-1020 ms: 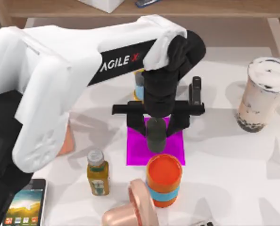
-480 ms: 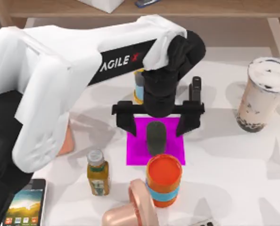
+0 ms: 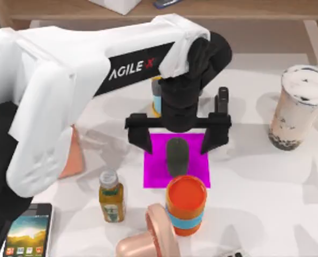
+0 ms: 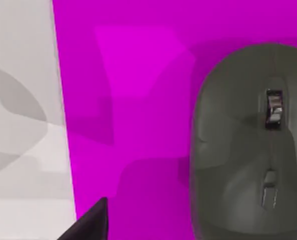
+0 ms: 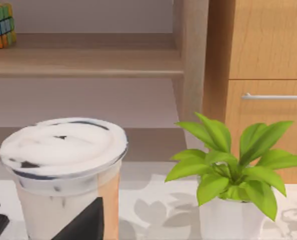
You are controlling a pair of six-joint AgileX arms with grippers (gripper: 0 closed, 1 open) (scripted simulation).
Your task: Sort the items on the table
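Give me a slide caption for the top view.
Left gripper open above the dark grey mouse lying on the magenta mat; milk tea cup at the table's right.

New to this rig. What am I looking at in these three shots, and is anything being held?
It is a simulated pair of AgileX arms at a white table, each ending in a two-finger claw.

The top view looks down from above. The left claw hangs open over a grey mouse lying on a magenta mat; nothing is held.

The left wrist view, from that arm's own camera, shows the mouse and mat close up.

The right wrist view faces the milk tea cup and a potted plant.

Also on the table: a smartphone, a small bottle and an orange cup.
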